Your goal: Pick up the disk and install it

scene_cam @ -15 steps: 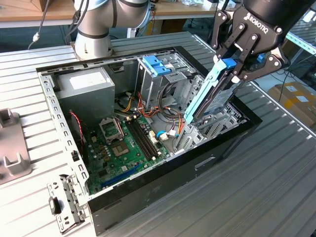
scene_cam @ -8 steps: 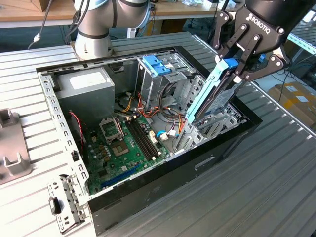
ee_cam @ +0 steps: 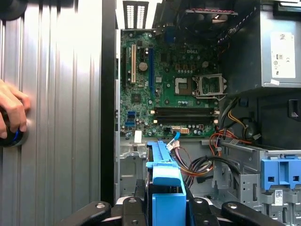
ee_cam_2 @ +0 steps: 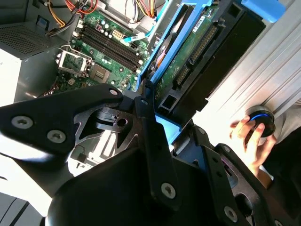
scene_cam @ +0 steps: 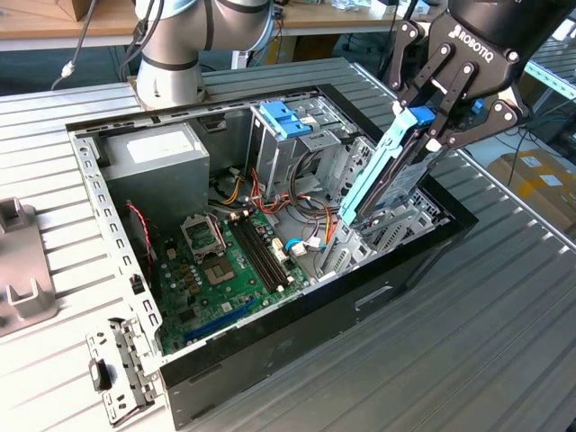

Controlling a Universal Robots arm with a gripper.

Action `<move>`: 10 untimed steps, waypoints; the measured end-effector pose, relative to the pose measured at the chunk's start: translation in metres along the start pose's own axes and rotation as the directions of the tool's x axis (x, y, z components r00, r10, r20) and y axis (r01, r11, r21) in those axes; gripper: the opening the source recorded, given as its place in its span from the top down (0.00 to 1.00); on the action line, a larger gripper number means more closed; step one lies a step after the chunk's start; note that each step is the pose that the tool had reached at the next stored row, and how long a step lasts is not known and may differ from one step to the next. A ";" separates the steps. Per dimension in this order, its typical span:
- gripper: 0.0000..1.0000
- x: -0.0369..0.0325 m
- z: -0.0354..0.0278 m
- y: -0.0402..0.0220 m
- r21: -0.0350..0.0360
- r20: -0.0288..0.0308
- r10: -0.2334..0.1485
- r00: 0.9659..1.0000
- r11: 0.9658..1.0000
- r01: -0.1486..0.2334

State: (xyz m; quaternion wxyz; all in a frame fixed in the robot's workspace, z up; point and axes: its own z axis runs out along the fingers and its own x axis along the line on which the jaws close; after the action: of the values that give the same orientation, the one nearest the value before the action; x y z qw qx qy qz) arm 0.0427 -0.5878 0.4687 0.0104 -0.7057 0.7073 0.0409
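My tool point(scene_cam: 430, 126) clamped the flat, blue-framed silver-grey disk point(scene_cam: 382, 180) by its upper end. It slanted over the open black computer case point(scene_cam: 270, 315), seemingly for alignment.

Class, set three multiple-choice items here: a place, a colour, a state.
1. Where is the disk? A: in the hand over the open computer case. B: on the floor. C: in a drawer.
2. Its carrier's colour? A: red. B: blue. C: yellow.
3. The hand's state? A: open, empty. B: shut on a screwdriver. C: shut on the disk.
Key: 1 A, it hangs tilted above the case; 2 B, it is bright blue; 3 C, the hand clamps the carrier's top end.
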 end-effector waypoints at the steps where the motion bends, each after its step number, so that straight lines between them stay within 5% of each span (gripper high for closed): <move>1: 0.63 0.0000 0.0001 -0.0002 0.000 0.000 0.000 1.000 1.000 0.000; 10: 0.63 0.0001 0.0014 -0.0067 0.000 0.000 0.000 1.000 1.000 0.000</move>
State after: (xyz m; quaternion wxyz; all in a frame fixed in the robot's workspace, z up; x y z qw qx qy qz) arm 0.0493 -0.5878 0.4670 0.0104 -0.7057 0.7072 0.0409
